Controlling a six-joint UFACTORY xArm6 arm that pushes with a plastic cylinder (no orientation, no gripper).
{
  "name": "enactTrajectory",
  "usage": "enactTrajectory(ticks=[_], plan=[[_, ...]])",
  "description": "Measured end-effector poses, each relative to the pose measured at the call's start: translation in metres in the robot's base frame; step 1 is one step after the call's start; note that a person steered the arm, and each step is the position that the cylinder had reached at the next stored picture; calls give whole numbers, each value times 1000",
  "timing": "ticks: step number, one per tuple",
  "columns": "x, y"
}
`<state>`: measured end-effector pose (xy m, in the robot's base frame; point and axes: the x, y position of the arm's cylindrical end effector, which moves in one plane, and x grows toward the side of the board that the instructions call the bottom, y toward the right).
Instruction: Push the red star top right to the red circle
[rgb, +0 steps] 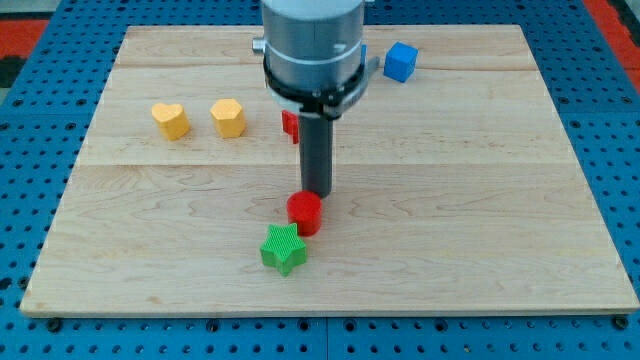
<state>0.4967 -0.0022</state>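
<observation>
Wooden desk (480, 200) carries 1 red circle (305, 212); my tip (317, 192) touches its top edge. No gripper exists, only a rod. Above the circle, the red star (290, 125) sits half hidden behind the rod, so a blind push may nudge the circle instead.

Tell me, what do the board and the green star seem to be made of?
The board looks like pale, matte wood: grain lines and plank seams show. The green star looks like plastic, perhaps printed, since its top seems finely ridged; this is uncertain.
</observation>
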Motion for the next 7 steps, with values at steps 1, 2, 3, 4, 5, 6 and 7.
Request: enactTrajectory(ticks=[1, 2, 3, 4, 5, 6, 7], plan=[[7, 45], [11, 67], [-54, 96], [-135, 62], [-169, -6], [-125, -39], [-56, -4]])
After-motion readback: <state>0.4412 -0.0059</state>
